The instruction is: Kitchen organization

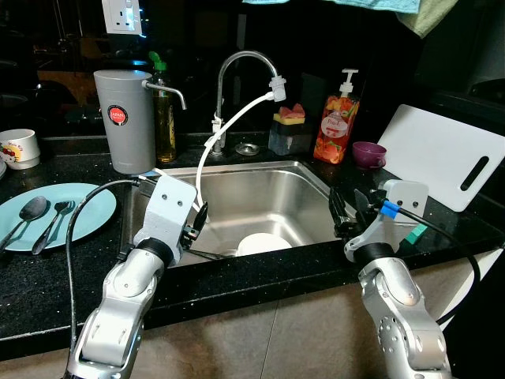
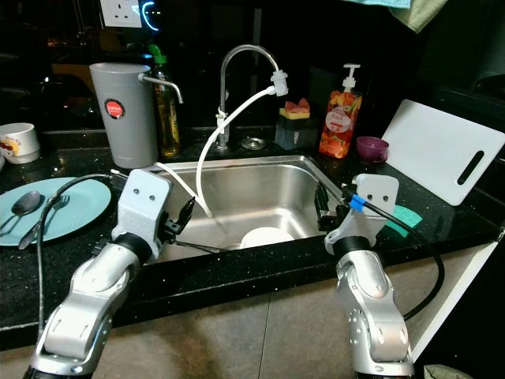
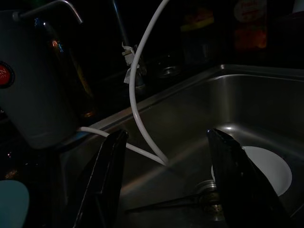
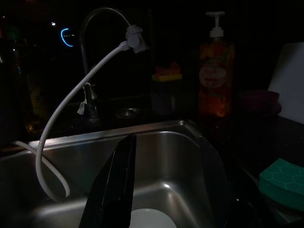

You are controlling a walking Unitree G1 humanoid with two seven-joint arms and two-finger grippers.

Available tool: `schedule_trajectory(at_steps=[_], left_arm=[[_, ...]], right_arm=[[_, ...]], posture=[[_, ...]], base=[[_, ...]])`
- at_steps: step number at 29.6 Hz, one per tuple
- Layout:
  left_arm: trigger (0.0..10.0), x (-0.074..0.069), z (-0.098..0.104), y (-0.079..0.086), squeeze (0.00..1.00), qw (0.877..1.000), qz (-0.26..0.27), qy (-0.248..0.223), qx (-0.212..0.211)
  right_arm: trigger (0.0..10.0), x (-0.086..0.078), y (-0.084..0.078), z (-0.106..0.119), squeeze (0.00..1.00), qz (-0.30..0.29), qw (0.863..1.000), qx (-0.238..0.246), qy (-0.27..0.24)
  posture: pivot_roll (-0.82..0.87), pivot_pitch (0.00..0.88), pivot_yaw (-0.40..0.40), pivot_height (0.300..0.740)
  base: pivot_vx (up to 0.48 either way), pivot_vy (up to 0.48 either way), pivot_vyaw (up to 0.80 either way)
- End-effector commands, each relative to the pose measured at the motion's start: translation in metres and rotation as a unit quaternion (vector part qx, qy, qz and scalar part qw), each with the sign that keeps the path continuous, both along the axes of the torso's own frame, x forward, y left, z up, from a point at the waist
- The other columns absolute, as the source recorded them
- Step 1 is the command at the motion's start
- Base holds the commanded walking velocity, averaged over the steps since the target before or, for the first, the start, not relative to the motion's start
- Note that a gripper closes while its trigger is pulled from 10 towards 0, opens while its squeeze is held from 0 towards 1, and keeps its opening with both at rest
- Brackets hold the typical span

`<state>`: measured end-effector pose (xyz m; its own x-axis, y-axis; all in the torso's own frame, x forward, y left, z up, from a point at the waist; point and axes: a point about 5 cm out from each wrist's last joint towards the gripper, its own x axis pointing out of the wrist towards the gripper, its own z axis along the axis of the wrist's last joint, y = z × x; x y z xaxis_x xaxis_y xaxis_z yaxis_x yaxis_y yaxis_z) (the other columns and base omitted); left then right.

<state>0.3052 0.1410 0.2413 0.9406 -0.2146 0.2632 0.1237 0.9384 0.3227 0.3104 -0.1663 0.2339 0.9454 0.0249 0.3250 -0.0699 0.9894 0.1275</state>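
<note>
Seen over a stainless steel sink (image 1: 296,183) set in a black speckled counter (image 1: 47,272): left gripper (image 3: 166,190) poised above the basin's near left edge, fingers spread wide, nothing between them. Right gripper (image 1: 349,208) held at the near right rim, fingers parted and empty. Lying on the basin floor near the drain, a round white plate (image 1: 263,242). Resting on the counter at left, a pale blue plate (image 1: 87,207) carrying a metal spoon and fork.
</note>
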Motion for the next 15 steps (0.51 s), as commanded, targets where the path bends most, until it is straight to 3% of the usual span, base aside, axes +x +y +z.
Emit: schedule_trajectory(at_steps=[1,15], left_arm=[[10.0,0.0006,0.0019,-0.0052,0.00,1.000,-0.010,-0.003,0.005],[10.0,0.0010,0.0018,-0.0055,0.00,1.000,-0.010,-0.003,0.005]], right_arm=[[10.0,-0.0017,-0.0011,0.0026,0.00,-0.003,1.000,-0.004,-0.006],[10.0,-0.0015,-0.0013,0.0023,0.00,-0.004,1.000,-0.003,-0.006]], posture=[[0.17,0.010,-0.096,0.740],[0.17,0.005,-0.095,0.740]], base=[[0.000,0.000,0.00],[0.000,0.000,0.00]])
